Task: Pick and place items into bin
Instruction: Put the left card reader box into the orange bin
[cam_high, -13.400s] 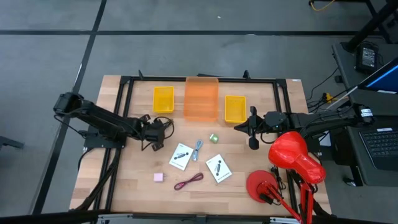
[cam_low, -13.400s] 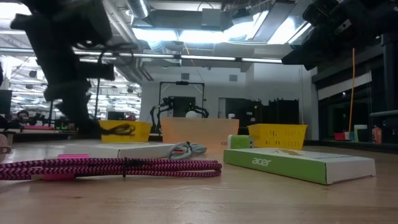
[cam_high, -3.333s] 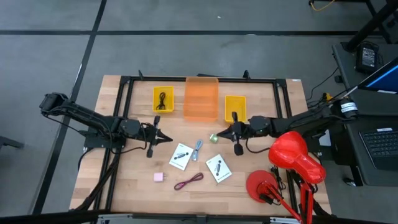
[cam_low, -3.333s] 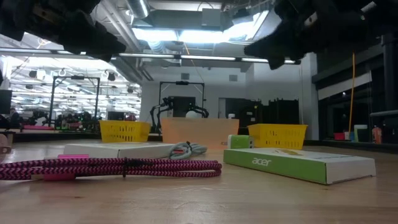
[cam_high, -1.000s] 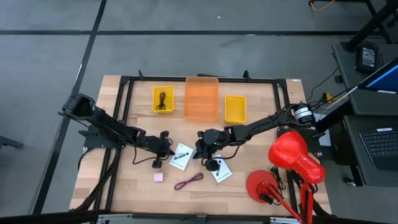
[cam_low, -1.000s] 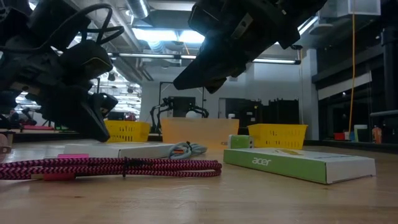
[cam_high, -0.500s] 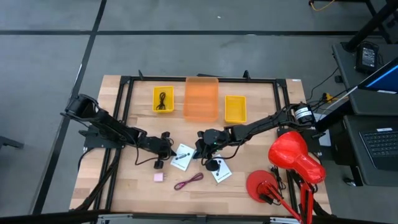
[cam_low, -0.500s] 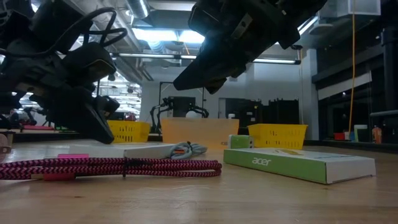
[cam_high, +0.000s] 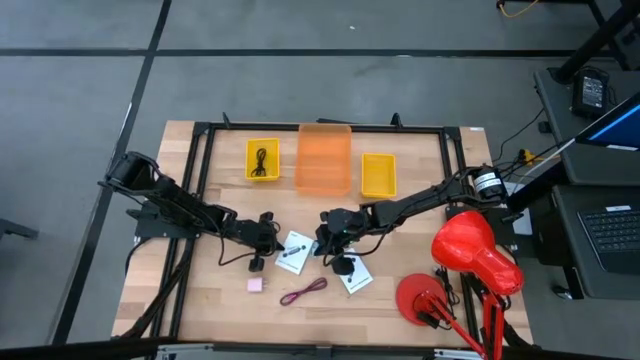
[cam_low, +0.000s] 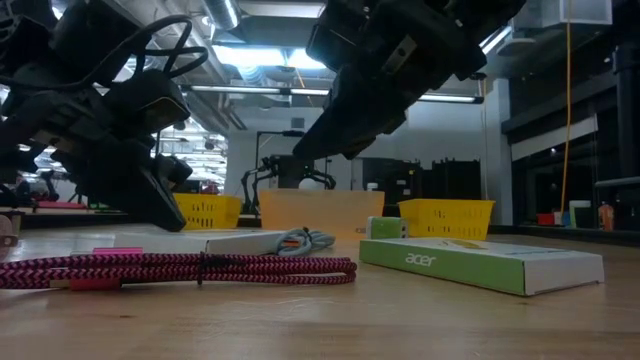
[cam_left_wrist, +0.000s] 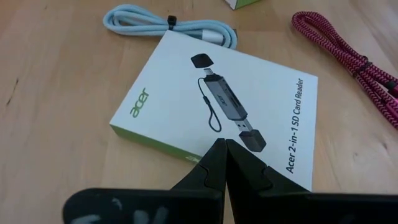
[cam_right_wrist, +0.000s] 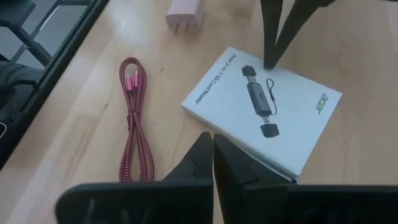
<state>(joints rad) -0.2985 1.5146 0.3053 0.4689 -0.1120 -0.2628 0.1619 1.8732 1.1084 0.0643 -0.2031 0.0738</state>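
Left wrist view: flat white cardboard box (cam_left_wrist: 217, 106) just ahead of clenched left gripper (cam_left_wrist: 222, 163); light, stiff, grab its edges.

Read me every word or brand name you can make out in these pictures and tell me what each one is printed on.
"acer": on the white box under the left gripper.
"Acer 2-in-1 SD Card Reader": along that box's edge.
"acer": on the green side of the second box in the low view.
The long edge print in the right wrist view is too blurred to read fully.
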